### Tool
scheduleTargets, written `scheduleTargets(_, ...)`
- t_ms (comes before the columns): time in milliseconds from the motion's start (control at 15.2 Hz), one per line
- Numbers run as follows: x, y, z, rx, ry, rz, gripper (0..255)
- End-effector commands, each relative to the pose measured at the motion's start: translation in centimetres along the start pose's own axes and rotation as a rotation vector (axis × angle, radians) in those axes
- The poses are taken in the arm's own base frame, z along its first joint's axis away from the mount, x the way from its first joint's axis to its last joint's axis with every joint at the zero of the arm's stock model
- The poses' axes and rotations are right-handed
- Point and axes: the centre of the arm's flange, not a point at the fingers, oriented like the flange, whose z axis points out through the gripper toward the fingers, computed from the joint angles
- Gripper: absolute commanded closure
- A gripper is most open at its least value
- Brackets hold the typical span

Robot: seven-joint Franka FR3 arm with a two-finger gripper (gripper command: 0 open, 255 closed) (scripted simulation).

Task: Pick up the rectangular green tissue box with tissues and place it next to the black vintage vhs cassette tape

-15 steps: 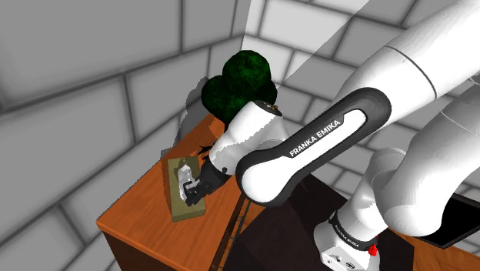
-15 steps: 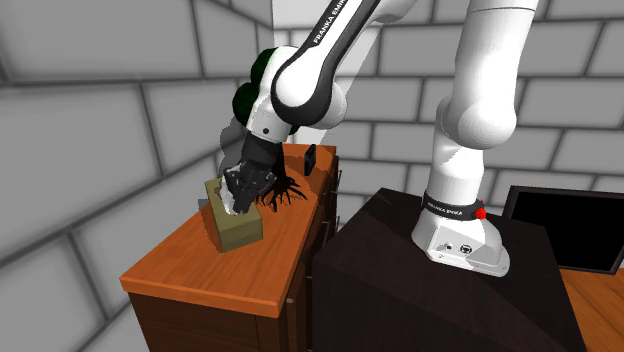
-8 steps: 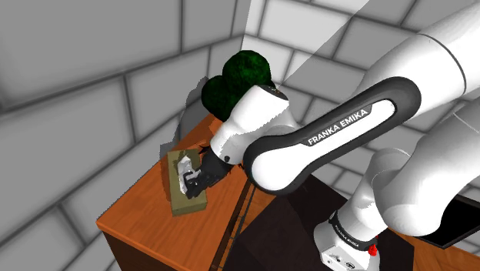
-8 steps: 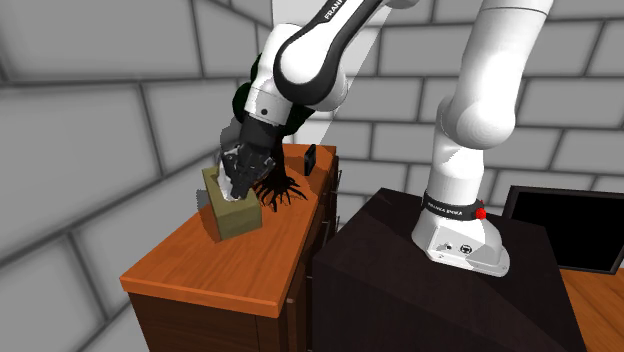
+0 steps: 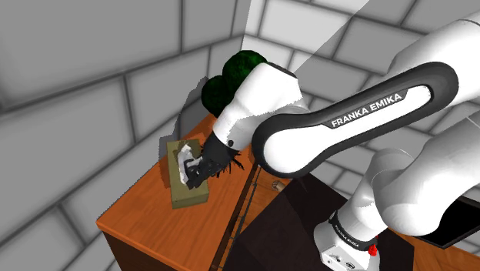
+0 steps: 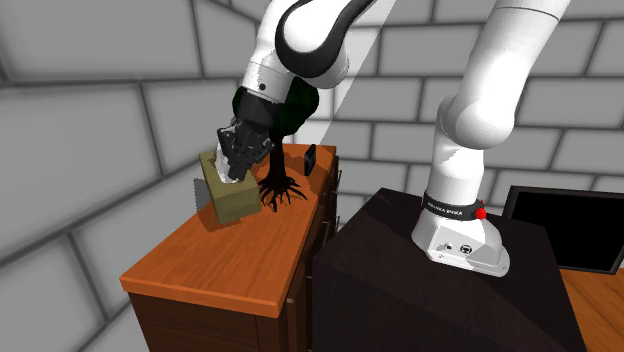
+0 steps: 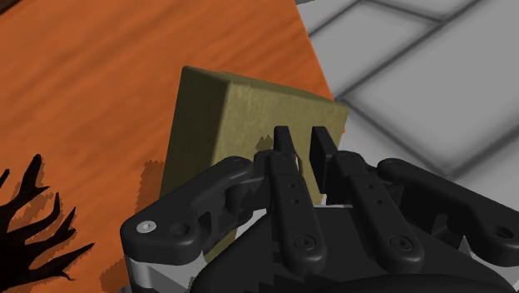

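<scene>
The olive-green tissue box hangs tilted just above the orange-brown wooden cabinet top, and my gripper is shut on its top where the white tissue sticks out. From the shoulder view the box hangs under the gripper, near the wall side of the cabinet. Along the hand, the two fingers of the gripper pinch the box close together. The black cassette stands upright at the cabinet's far end, beyond the box.
A dark green bushy plant with a black spiky base stands between box and cassette. Grey block walls close off the far side. My dark stand adjoins the cabinet, with a black screen beyond it.
The gripper has risen with the tissue box in it. The box has left the cabinet top and now hangs tilted, slightly nearer the wall.
</scene>
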Motion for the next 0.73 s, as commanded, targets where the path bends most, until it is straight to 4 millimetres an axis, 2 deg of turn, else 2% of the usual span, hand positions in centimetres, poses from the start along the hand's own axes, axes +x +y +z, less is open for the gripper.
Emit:
scheduleTargets(0,0.2,-0.3,-0.9,0.000,0.000,0.000,255)
scheduleTargets(660,1.1,-2.2,-5.8,0.000,0.000,0.000,255)
